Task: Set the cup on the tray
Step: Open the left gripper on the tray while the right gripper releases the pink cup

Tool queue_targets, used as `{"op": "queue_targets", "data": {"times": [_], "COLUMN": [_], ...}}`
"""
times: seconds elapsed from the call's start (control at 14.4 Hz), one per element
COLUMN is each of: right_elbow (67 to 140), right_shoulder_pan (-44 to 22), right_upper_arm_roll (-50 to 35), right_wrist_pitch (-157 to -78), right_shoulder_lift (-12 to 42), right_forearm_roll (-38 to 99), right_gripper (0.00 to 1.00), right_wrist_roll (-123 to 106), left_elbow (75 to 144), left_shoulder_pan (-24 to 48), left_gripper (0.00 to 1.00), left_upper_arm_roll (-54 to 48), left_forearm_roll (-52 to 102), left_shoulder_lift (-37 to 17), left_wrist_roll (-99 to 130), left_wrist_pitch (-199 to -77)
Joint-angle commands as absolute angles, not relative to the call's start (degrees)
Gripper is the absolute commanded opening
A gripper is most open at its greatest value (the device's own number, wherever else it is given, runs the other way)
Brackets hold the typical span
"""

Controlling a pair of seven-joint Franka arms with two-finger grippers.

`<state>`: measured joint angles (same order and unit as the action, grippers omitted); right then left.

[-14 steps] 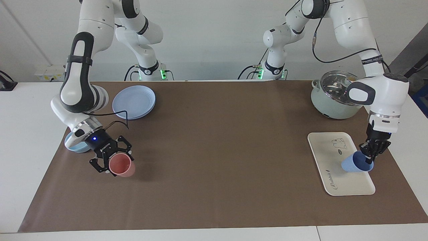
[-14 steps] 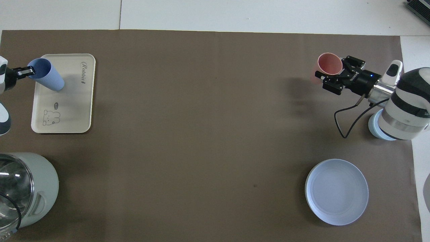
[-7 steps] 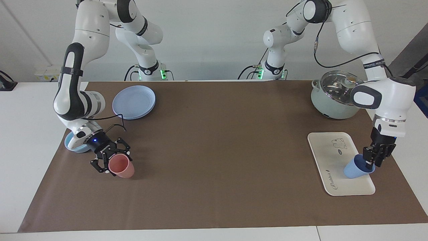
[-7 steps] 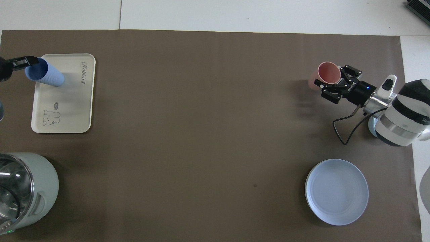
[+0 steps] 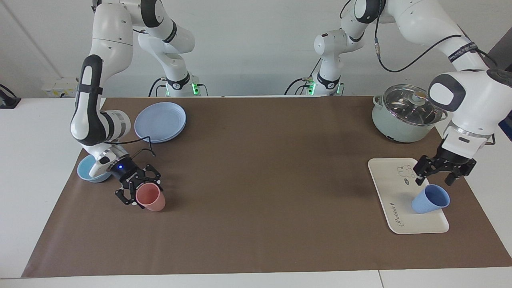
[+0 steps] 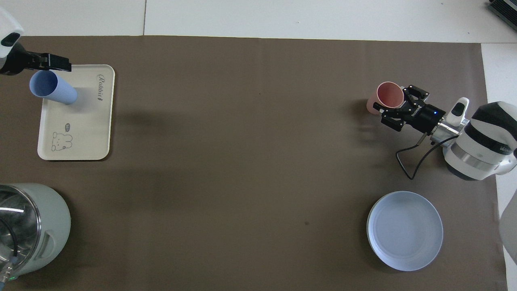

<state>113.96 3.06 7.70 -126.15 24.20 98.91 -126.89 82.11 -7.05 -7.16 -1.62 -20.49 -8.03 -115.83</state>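
The periwinkle-blue cup [image 5: 430, 199] stands free on the cream tray [image 5: 394, 180], at the tray's edge toward the left arm's end; it also shows in the overhead view [image 6: 52, 88] on the tray [image 6: 80, 129]. My left gripper [image 5: 436, 179] is open and empty, just above the cup and not touching it; it also shows in the overhead view [image 6: 44, 62]. My right gripper [image 5: 138, 193] is shut on the rim of a salmon-pink tumbler [image 5: 151, 198] that is low at the mat, toward the right arm's end; both show in the overhead view, gripper [image 6: 394, 103] and tumbler [image 6: 388, 95].
A pale green pot with a glass lid [image 5: 404, 116] stands nearer the robots than the tray. Stacked round blue plates [image 5: 160, 122] and a light-blue bowl [image 5: 90, 170] lie toward the right arm's end. A brown mat [image 5: 260, 180] covers the table.
My left gripper has opened, let go of the cup on the tray and risen above it. My right gripper has lowered the pink tumbler toward the mat.
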Motion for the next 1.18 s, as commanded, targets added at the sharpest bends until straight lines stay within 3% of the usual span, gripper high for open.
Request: {"op": "queue_targets", "data": {"times": [0.0,0.07,0.49,0.97,1.11], "right_elbow": [115.6,115.6,115.1,115.0,114.5], "right_shoulder_pan": [3.2,3.3,2.9,-3.4,-3.9], "right_upper_arm_roll": [7.7,7.7,7.7,8.0,8.0], "right_wrist_pitch": [-125.9,-125.9,-126.2,-140.4,-141.1], "right_shoulder_lift": [23.3,23.3,22.0,11.4,9.7], "right_forearm_roll": [100.7,100.7,99.9,80.9,73.6], "right_gripper": [0.8,1.0,1.0,1.0,1.0], "right_wrist_roll": [-129.2,-129.1,-126.1,-97.8,-89.1], "left_elbow": [80.9,81.6,94.3,95.4,95.4], "left_shoulder_pan": [-0.5,0.0,-0.7,-1.4,-1.3], "left_gripper": [1.0,1.0,1.0,1.0,1.0], "left_upper_arm_roll": [-6.1,-6.4,-6.7,-6.1,-6.1], "left_forearm_roll": [-7.2,-7.3,-6.7,1.5,1.4], "left_shoulder_lift": [-17.2,-14.4,2.1,3.3,3.3], "left_wrist_roll": [-1.6,-0.9,-1.4,-1.5,-1.4], "left_wrist_pitch": [-106.6,-105.0,-94.4,-96.3,-95.5]}}
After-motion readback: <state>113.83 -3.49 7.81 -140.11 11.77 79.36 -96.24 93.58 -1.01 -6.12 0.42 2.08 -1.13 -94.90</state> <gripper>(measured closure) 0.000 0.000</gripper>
